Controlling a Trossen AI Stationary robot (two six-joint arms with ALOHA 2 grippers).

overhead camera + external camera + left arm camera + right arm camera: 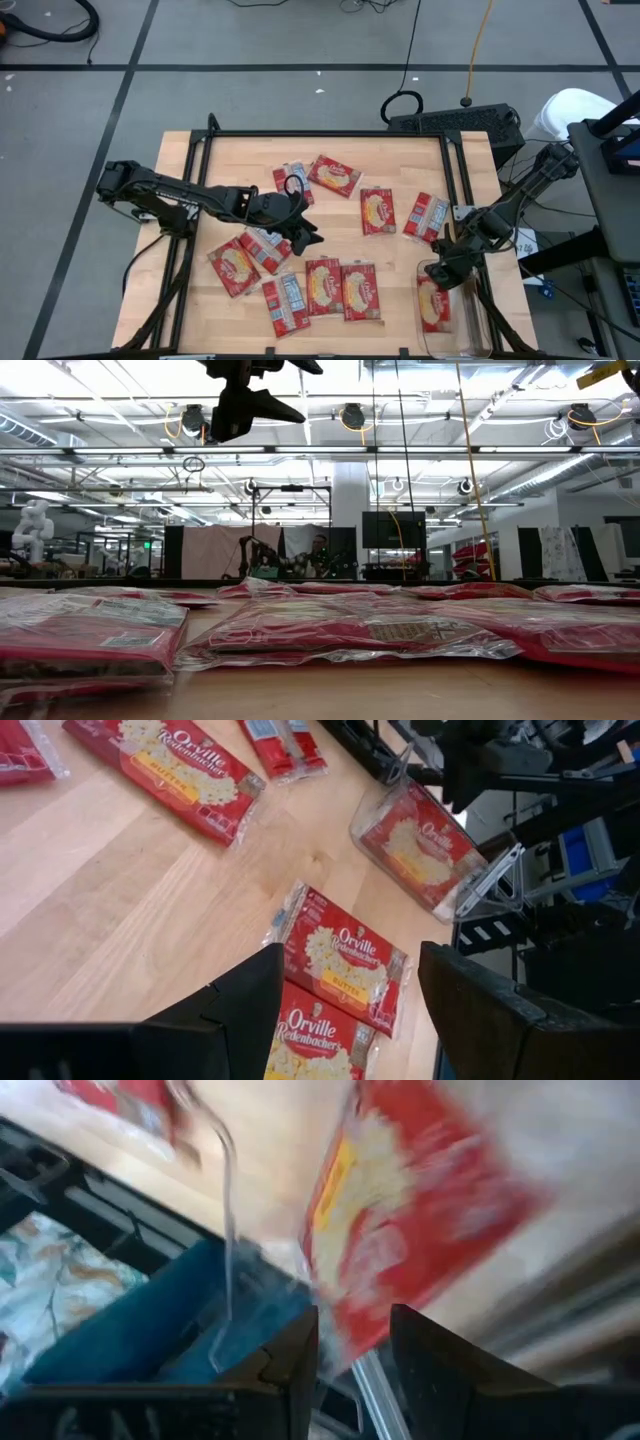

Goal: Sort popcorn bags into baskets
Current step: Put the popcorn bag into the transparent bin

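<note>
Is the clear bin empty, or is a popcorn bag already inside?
Not empty: one popcorn bag lies inside the clear bin, popcorn picture up.

Light wooden table (200, 165) in a dark frame, seen from above. Red popcorn bags (322, 285) lie flat and scattered on its top: several across the middle and far part, a close row along the near edge. A clear basket (452, 320) stands at the near right corner, holding one bag (434, 305).
</note>
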